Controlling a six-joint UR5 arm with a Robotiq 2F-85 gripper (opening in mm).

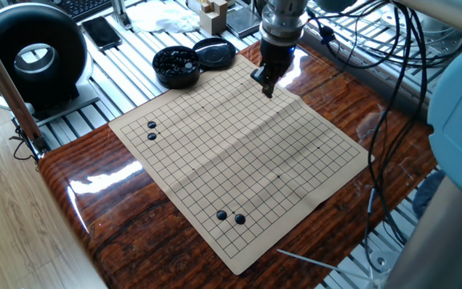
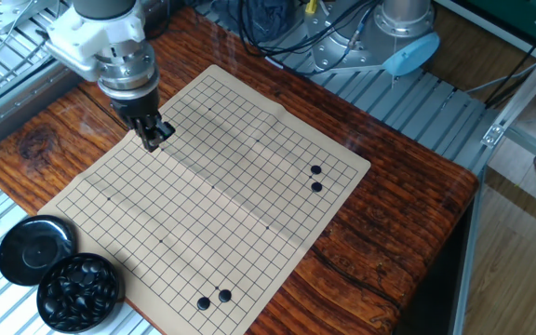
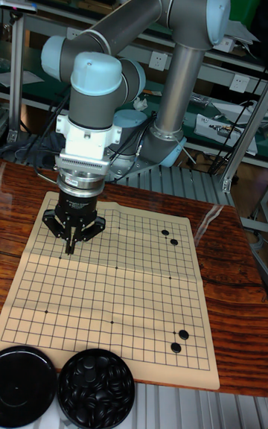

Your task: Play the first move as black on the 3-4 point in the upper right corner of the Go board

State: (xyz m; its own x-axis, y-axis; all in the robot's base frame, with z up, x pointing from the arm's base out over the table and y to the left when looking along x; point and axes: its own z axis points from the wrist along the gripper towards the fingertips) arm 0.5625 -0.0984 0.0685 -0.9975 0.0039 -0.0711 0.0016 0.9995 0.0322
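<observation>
The gripper [image 2: 153, 138] hangs low over the Go board [image 2: 249, 200] near the middle of one edge, fingertips pinched close together; whether a black stone sits between them cannot be told. Four stones lie elsewhere; the bowl [image 2: 80, 291] holds more

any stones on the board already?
Yes, four black stones lie on the Go board: one pair near one edge, another pair near the corner by the bowl.

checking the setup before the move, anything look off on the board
The board has a crease across its middle. Nothing is spilled; four stones sit in two neat pairs.
</observation>
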